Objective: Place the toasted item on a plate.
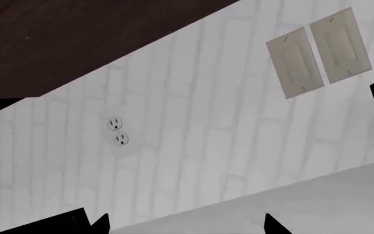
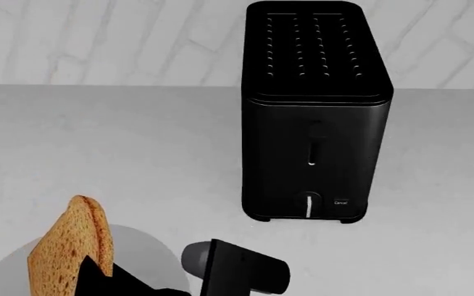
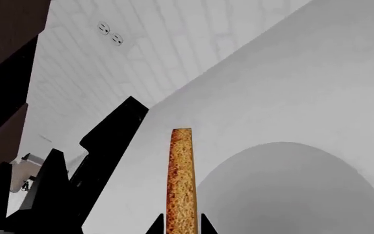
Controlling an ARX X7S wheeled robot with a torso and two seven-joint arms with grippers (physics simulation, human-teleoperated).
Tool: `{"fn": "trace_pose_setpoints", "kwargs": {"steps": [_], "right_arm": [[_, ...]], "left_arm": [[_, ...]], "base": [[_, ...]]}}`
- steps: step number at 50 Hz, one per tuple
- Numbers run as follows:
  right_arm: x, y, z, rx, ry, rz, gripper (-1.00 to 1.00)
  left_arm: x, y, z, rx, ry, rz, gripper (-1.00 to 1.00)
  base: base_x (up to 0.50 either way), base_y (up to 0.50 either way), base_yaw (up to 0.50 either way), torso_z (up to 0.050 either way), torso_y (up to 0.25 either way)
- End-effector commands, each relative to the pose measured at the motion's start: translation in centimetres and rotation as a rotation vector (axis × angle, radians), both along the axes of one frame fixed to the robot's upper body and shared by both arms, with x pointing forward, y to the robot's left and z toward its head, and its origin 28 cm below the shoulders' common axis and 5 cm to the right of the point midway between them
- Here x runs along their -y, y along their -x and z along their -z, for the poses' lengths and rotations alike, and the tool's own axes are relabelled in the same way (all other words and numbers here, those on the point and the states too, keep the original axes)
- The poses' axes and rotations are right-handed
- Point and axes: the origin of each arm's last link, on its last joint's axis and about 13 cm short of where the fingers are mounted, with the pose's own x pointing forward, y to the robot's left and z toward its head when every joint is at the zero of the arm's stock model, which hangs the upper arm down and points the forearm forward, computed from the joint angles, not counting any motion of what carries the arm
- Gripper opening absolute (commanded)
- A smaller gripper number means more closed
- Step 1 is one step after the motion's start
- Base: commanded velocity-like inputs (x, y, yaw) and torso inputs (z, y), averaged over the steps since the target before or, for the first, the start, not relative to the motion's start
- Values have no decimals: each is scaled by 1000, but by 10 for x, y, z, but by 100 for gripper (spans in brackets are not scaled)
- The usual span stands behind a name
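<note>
The toasted item (image 2: 71, 250) is a golden-brown slice held upright at the lower left of the head view. My right gripper (image 3: 180, 227) is shut on its lower part, one black finger pressed to each face. The slice (image 3: 181, 180) shows edge-on in the right wrist view. It is over the near-left part of the pale round plate (image 2: 142, 250), which also fills the lower part of the right wrist view (image 3: 291, 195). I cannot tell whether the slice touches the plate. My left gripper (image 1: 183, 225) is open, its tips wide apart with nothing between them, facing the tiled wall.
A black two-slot toaster (image 2: 315, 117) stands on the grey counter (image 2: 97, 142) to the right of the plate, against a white tiled wall. Outlets (image 1: 117, 131) and light switches (image 1: 317, 53) are on that wall. A dark arm part (image 3: 109, 146) rises beside the toast.
</note>
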Motion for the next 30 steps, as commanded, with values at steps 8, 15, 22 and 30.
{"fn": "trace_pose_setpoints", "kwargs": {"steps": [8, 15, 22, 30], "right_arm": [[-1, 2, 3, -1, 10, -7, -100], [0, 2, 4, 12, 16, -6, 100], [0, 1, 5, 29, 34, -3, 100], [3, -3, 7, 60, 88, 44, 100]], "left_arm": [[0, -1, -2, 4, -1, -1, 100], [0, -1, -2, 4, -1, 1, 100], [-1, -1, -3, 4, -2, -2, 100], [0, -1, -2, 3, -2, 0, 100]], "base": [[0, 0, 0, 0, 0], [0, 0, 0, 0, 0], [0, 0, 0, 0, 0], [0, 0, 0, 0, 0]]}}
